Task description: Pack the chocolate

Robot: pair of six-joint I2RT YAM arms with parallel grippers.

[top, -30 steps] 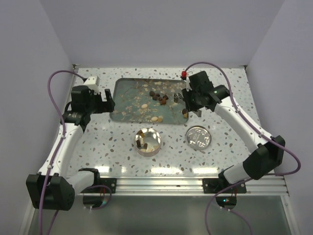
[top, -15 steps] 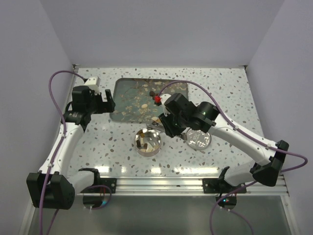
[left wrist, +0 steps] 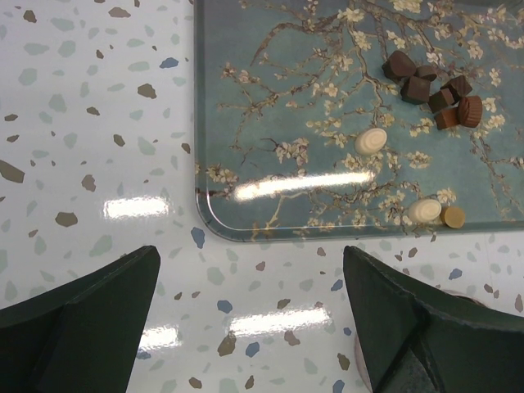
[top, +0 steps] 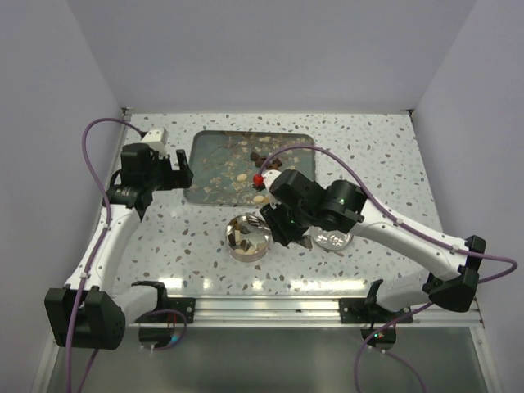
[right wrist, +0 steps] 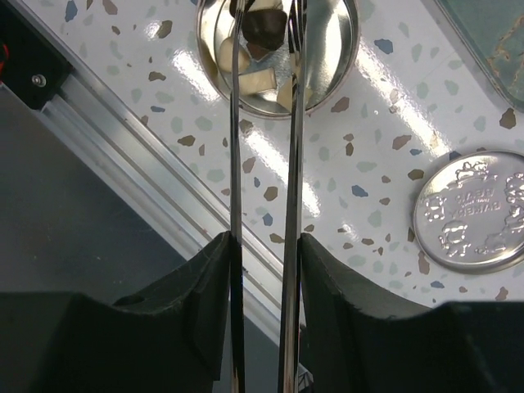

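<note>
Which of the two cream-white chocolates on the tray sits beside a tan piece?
The cream-white chocolate at the tray rim; the tan piece lies right beside it. The other cream one lies alone.

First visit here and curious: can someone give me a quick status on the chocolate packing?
Left gripper open, by tray corner. Right gripper over tin, dark chocolate between tips, grip unclear. More pieces on tray. Nothing blocking.

Bright metal, glossy surfaces
The tin [right wrist: 332,57] is mirror-polished metal. The lid [right wrist: 471,209] beside it is embossed metal, and the tray [left wrist: 270,98] beyond is glossy, like the speckled tabletop [left wrist: 98,164].
</note>
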